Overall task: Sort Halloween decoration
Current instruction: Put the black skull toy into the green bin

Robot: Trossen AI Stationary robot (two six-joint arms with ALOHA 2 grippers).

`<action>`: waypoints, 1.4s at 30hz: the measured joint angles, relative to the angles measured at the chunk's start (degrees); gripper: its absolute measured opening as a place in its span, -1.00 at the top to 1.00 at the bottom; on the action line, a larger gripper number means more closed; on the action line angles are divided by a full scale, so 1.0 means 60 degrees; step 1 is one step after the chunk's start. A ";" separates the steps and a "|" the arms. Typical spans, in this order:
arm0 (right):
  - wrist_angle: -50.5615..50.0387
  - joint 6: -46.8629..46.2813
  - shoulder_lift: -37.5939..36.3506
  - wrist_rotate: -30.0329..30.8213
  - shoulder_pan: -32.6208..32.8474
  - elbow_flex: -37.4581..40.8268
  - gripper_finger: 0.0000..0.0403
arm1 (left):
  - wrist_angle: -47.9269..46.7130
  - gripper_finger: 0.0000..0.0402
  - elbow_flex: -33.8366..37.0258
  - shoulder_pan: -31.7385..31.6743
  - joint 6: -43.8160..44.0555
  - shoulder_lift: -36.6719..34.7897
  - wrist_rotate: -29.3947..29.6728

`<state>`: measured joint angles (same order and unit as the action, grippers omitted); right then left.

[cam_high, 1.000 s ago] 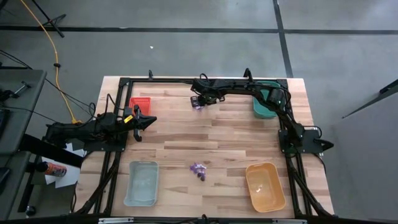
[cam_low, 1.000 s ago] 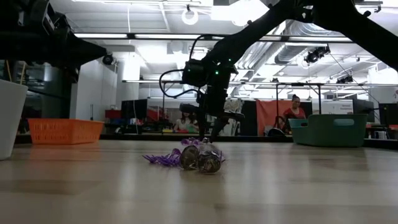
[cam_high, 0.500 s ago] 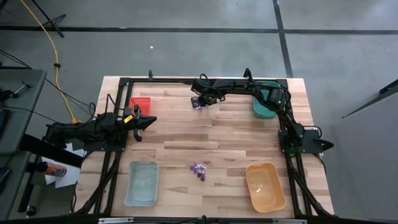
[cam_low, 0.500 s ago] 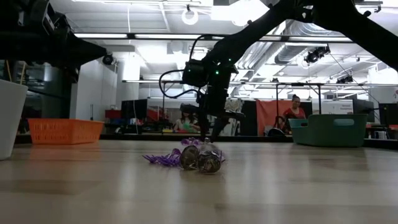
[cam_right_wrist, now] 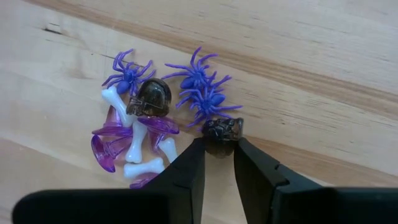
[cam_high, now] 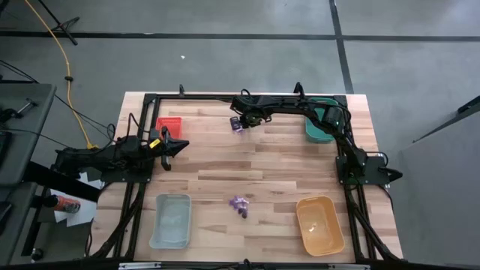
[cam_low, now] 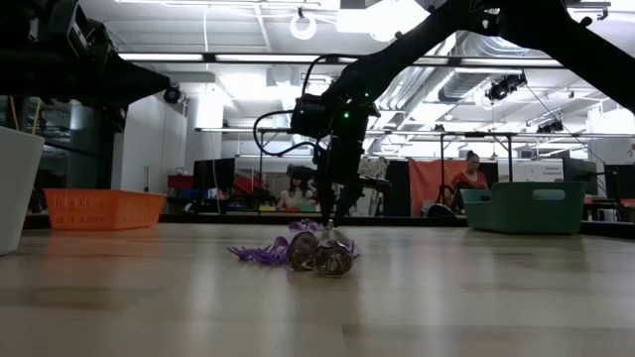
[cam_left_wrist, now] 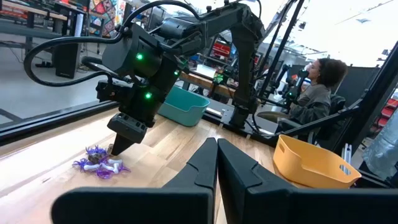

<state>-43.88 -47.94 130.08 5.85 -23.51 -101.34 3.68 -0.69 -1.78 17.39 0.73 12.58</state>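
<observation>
Two small heaps of Halloween decoration lie on the wooden table. The far heap [cam_high: 238, 126] [cam_right_wrist: 155, 124] [cam_left_wrist: 101, 165] holds purple spiders, whitish bones, purple fangs and two dark skulls. The near heap [cam_high: 240, 204] [cam_low: 310, 253] lies between the pale blue and orange trays. My right gripper [cam_right_wrist: 219, 149] [cam_high: 240, 120] [cam_low: 332, 210] [cam_left_wrist: 117, 147] points down into the far heap, shut on one dark skull. My left gripper [cam_left_wrist: 216, 149] [cam_high: 180, 145] waits shut at the table's left side, near the red tray. My right gripper pinches a dark skull [cam_right_wrist: 222, 129] at the far heap's edge between its two fingertips [cam_right_wrist: 198, 149]. It comes from above, pointing down. The skull lies on the table beside a purple spider [cam_right_wrist: 202, 93].
Red tray [cam_high: 169, 125] at far left, green tray [cam_high: 321, 124] at far right, pale blue tray [cam_high: 171, 220] at near left, orange tray [cam_high: 320, 223] at near right. Bare wood lies across the table's middle. A person [cam_left_wrist: 314, 93] sits in the room beyond the table.
</observation>
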 joint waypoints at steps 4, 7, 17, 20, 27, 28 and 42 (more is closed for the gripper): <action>0.0000 0.0050 0.0000 0.0006 0.0000 0.0000 0.64 | 0.0000 1.00 -0.0001 0.0000 -0.0004 0.0002 0.0000; 0.0000 0.0063 0.0000 0.0007 0.0000 0.0000 0.64 | 0.0004 1.00 0.0000 -0.0004 -0.0004 0.0000 0.0000; -0.0005 0.0280 0.0000 -0.0002 0.0000 -0.0001 0.64 | 0.0002 1.00 -0.0003 -0.0002 0.0000 0.0002 0.0000; -0.0004 0.0321 0.0000 -0.0062 0.0000 -0.0007 0.64 | 0.0000 1.00 0.0000 0.0000 -0.0003 0.0002 0.0000; -0.0164 0.0702 -0.0025 -0.0078 0.0000 -0.0283 0.64 | 0.0003 1.00 0.0000 -0.0003 -0.0003 0.0000 0.0000; -0.0195 0.0750 -0.0033 -0.0081 0.0000 -0.0362 0.64 | 0.0000 1.00 -0.0004 -0.0004 0.0000 0.0004 0.0000; -0.1758 0.2676 -0.0036 0.0028 -0.0058 -0.2522 0.64 | 0.0000 1.00 0.0000 0.0000 -0.0002 0.0002 0.0002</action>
<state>-54.42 -31.89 129.86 6.02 -23.86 -116.47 3.68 -0.69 -1.78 17.37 0.74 12.59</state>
